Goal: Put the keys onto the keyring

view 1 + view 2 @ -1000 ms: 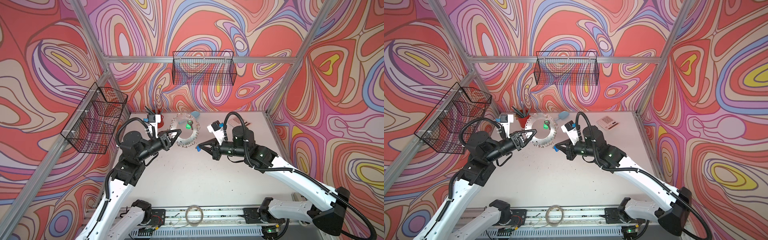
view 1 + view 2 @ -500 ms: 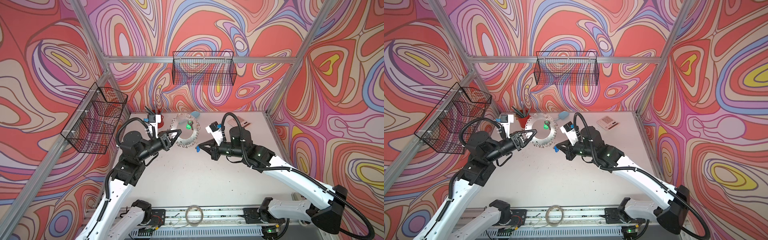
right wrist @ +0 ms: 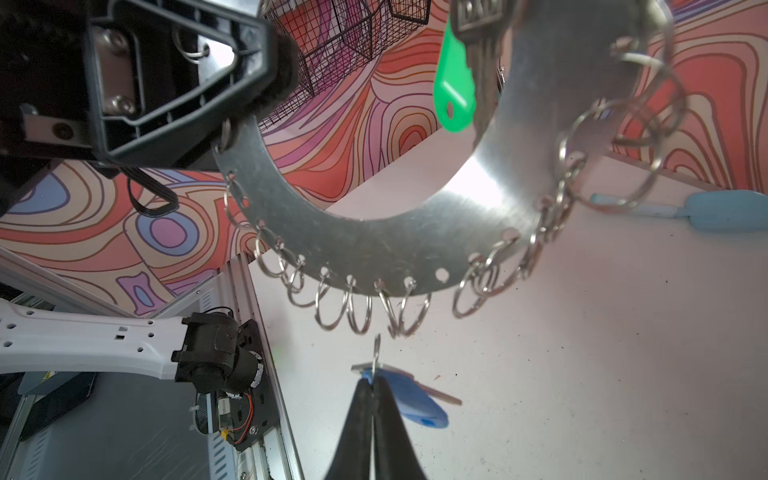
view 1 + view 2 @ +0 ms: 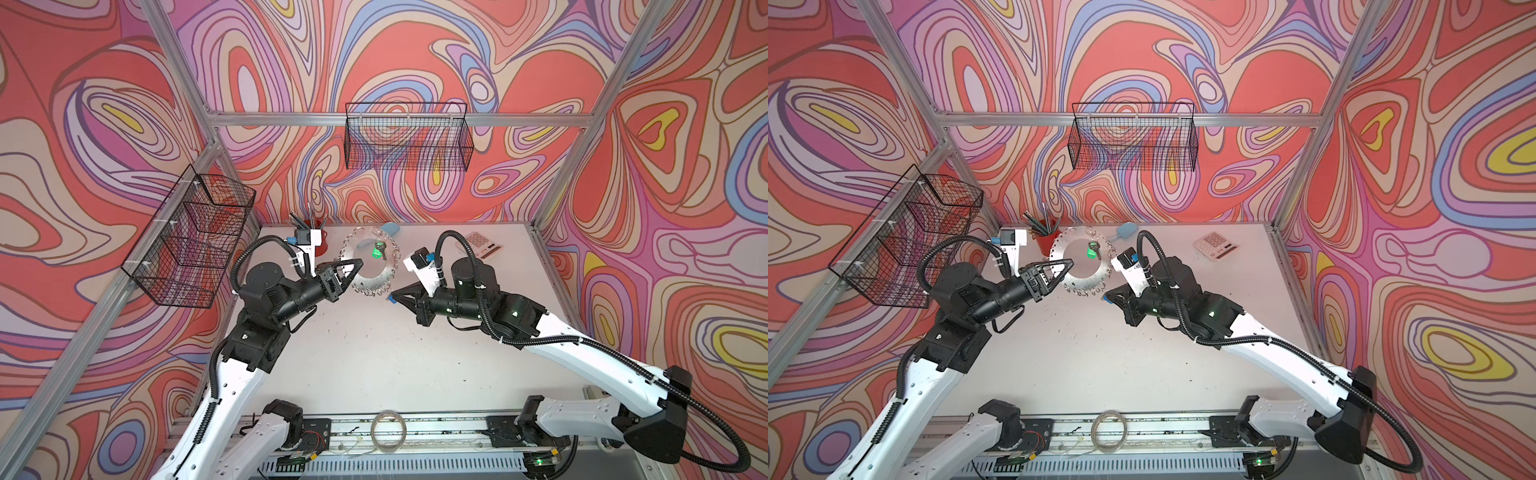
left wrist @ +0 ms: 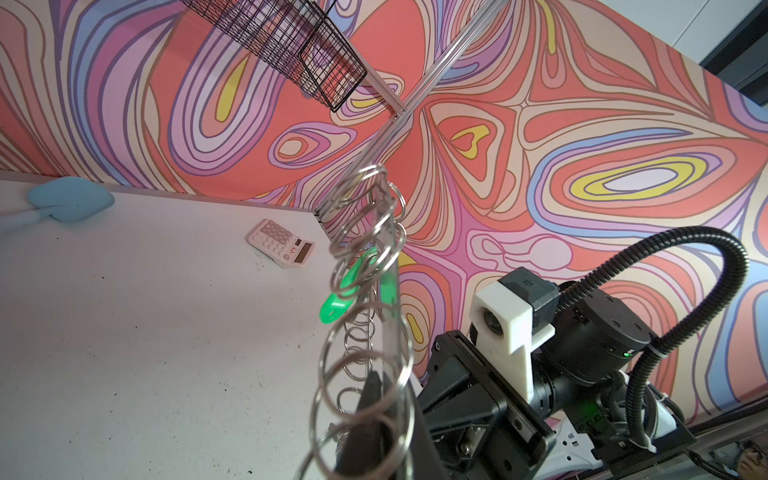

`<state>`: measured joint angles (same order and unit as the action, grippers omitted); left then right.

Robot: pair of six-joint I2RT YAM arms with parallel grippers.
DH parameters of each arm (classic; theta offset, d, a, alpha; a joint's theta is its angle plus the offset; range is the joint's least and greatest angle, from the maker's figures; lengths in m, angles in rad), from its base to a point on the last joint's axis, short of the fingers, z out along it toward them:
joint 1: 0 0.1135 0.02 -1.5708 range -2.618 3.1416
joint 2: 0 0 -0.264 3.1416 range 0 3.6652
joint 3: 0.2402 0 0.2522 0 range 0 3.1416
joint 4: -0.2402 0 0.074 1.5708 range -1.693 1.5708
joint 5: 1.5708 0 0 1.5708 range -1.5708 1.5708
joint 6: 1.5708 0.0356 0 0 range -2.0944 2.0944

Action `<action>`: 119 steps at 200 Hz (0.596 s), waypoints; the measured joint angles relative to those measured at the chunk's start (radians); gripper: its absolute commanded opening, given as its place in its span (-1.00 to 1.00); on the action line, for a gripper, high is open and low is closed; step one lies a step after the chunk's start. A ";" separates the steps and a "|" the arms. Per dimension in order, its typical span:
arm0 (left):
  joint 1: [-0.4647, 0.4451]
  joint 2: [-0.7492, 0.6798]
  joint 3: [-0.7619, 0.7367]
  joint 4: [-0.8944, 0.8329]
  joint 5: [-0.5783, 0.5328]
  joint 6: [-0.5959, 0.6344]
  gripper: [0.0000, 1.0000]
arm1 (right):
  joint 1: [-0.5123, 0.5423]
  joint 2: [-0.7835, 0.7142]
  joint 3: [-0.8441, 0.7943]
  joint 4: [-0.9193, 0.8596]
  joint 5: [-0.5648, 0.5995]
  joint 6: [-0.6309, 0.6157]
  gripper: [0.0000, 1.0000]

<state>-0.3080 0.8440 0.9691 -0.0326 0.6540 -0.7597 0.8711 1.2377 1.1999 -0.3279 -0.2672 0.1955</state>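
Writing: raised letters sit on the metal head of the green-tagged key (image 3: 455,85), too blurred for me to read. The pale calculator (image 5: 281,243) carries printed buttons and a small label, both too small to make out.
Left arm: the left arm (image 4: 232,399) rises from the front rail, folds at the elbow and reaches its black wrist toward the middle and the back wall.
Left fingers: the left fingers (image 4: 357,262) are pressed together on the left rim of the keyring.
Keyring: the keyring (image 4: 372,285) is up off the worktop (image 4: 374,365), tilted, near the back in both top views. Small wire rings dangle all round its rim.
Green-tagged key: it hangs at the keyring's far rim, and its tag (image 4: 377,252) lies across the centre hole.
Blue-tagged key: the blue-tagged key (image 3: 415,405) sits at the right fingertips, just beside the keyring's near-right rim. In the right wrist view a thin gap shows between its little ring and the dangling ones.
Right fingers: the right fingers (image 3: 361,419) are squeezed shut on the top of that key, at its little ring, with the blue tag sticking out to one side.
Right arm: the right arm (image 4: 582,357) slants from the front right corner toward the middle, wrist roughly level and aimed at the keyring.
Calculator: it lies flat at the back right of the worktop, well apart from both arms.
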 measured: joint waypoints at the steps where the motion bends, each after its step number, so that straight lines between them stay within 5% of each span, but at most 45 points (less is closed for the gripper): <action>1: 0.000 0.000 0.000 0.000 0.000 0.000 -1.00 | 0.000 0.001 0.000 0.000 0.000 0.000 -1.00; 119: 0.000 -0.009 0.000 0.000 -0.018 0.000 -1.00 | 0.008 0.033 0.014 -0.001 -0.056 0.000 -1.00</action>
<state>-0.3080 0.8349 0.9691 -0.0330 0.6365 -0.7597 0.8787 1.2709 1.2137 -0.3290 -0.3229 0.1959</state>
